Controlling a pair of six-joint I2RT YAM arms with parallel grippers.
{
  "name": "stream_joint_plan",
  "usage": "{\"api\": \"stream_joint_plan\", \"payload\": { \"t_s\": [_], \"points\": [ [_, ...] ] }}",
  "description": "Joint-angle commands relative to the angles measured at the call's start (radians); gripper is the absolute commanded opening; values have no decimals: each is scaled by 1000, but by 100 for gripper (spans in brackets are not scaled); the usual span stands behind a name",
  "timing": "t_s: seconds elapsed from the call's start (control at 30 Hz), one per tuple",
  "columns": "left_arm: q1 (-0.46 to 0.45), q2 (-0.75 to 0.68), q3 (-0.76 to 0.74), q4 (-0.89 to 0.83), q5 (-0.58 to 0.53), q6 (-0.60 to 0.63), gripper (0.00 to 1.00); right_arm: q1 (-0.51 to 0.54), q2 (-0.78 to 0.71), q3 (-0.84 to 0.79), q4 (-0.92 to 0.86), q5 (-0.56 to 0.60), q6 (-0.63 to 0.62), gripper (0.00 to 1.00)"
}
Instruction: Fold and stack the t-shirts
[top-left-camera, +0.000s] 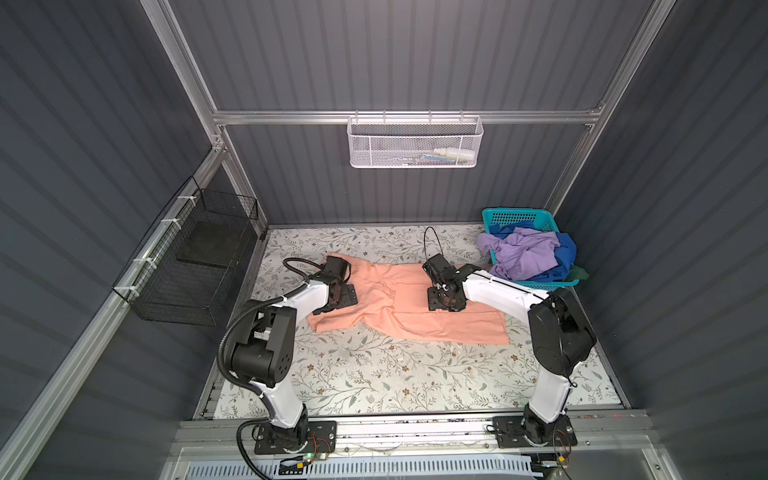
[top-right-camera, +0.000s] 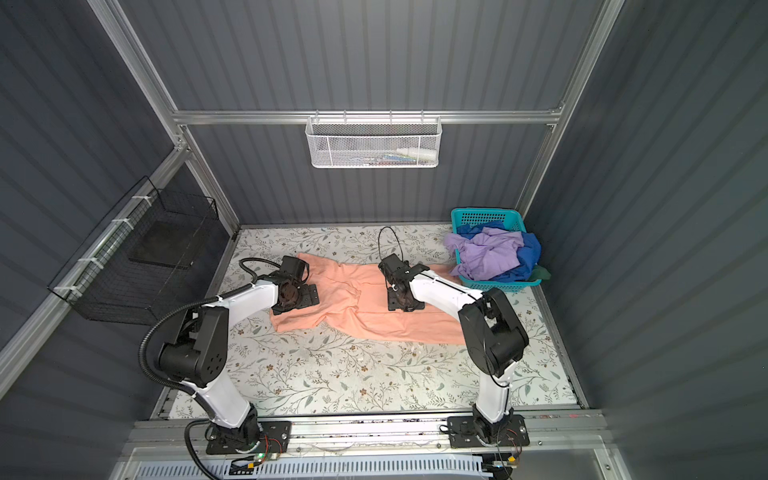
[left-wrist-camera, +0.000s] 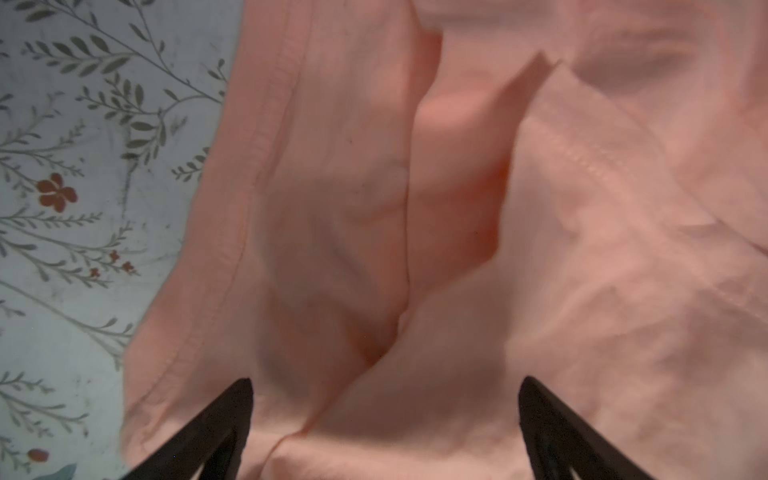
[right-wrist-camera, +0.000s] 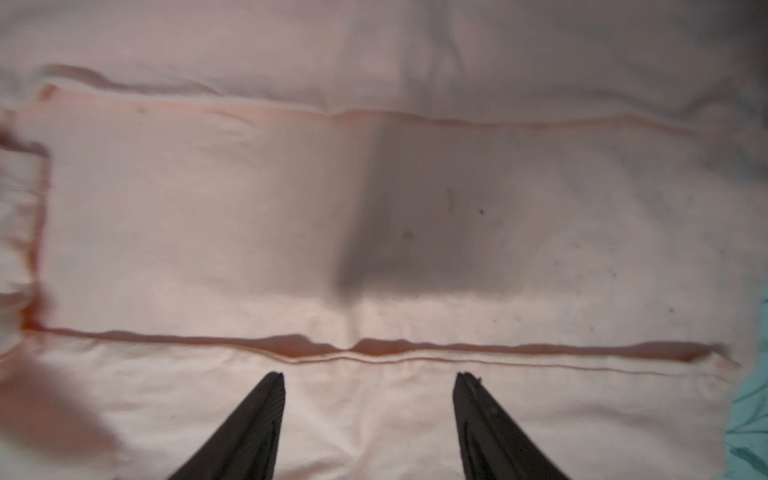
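even light from above — top views sharp, bowed at the edges
wrist views soft and blurred — a dark shadow on the peach t-shirt (right-wrist-camera: 166, 208)

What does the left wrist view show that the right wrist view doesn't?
Only the left wrist view: a wide part of the floral table cover beside the peach t-shirt, whose cloth bunches into a deep crease. Only the right wrist view: a flat, smooth stretch of the shirt with two straight fold edges running across it. Both: the same shirt filling most of the picture, and an open gripper over it, the left gripper and the right gripper, each holding nothing.
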Motion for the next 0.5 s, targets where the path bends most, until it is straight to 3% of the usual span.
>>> {"api": "stream_joint_plan", "payload": {
  "t_s": [0.0,0.17,0.47],
  "points": [
    [40,45,48,6,18,0,100,-22,3,-25,31,-5,48,66],
    [102,137,117,9,6,30,100,-38,48,-44,62,-16,55,64],
    [110,341,379,-36,-81,156,100,-47,70,-68,77,-31,53,63]
  ]
}}
